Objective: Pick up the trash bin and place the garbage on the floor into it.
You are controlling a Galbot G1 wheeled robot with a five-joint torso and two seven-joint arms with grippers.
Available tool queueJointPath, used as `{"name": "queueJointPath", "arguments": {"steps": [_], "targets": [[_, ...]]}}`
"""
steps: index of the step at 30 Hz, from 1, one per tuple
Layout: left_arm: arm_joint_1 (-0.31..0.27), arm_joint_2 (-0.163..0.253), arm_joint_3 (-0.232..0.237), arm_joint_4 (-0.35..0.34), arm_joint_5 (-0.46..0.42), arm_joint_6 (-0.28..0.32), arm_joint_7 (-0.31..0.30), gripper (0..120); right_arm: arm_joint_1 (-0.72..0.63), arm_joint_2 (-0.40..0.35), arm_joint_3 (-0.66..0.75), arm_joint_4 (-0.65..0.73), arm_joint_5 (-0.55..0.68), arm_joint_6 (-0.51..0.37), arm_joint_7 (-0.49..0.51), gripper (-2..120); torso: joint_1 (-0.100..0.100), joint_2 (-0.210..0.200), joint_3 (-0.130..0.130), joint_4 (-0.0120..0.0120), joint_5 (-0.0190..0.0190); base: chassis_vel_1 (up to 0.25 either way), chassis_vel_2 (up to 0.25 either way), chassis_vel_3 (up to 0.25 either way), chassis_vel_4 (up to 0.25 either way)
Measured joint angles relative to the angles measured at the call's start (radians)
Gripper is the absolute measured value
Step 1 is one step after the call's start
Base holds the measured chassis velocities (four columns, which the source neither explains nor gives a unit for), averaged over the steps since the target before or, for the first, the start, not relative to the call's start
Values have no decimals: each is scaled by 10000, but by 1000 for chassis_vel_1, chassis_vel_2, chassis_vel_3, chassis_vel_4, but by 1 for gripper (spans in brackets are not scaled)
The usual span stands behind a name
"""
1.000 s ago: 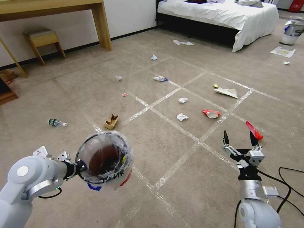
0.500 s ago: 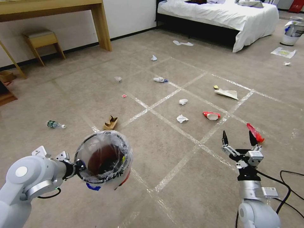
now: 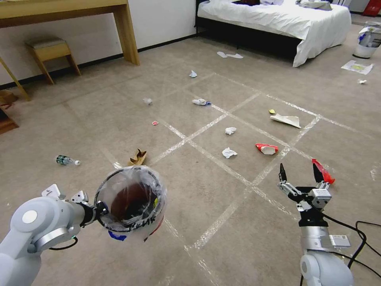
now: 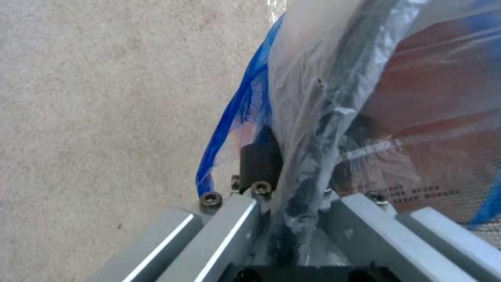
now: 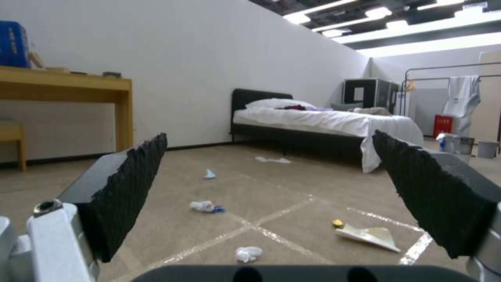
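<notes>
The trash bin [image 3: 131,198], round with a dark reddish inside and a crinkly clear liner, hangs above the floor [image 3: 206,190] at lower left. My left gripper [image 3: 101,207] is shut on its rim; the left wrist view shows the liner and rim [image 4: 313,117] pinched between the fingers [image 4: 261,172]. My right gripper [image 3: 299,170] is open and holds nothing, low at the right, just short of a red wrapper [image 3: 323,171]. More garbage lies ahead: a red-and-white cup [image 3: 266,148], white tissues [image 3: 228,152], torn cardboard [image 3: 137,157] and a small bottle [image 3: 65,160]. The right wrist view looks between the open gripper [image 5: 269,137] at a tissue [image 5: 248,253].
A bed [image 3: 278,20] stands at the back right, a wooden desk leg [image 3: 129,35] and a stool [image 3: 49,49] at the back left. A white bin [image 3: 367,41] sits far right. Black cables [image 3: 365,238] trail on the carpet by my right arm.
The whole floor has slid toward me in the head view, so the camera has moved forward. Both arms keep their pose, the bin still held.
</notes>
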Motion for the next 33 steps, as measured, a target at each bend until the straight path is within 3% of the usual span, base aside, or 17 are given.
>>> {"name": "queueJointPath", "arguments": {"steps": [33], "targets": [[-27, -62, 182, 135, 276, -9, 51, 0, 61, -32, 9, -68, -19, -46, -57, 100, 1, -1, 1, 0, 0, -128, 129, 127, -128]]}}
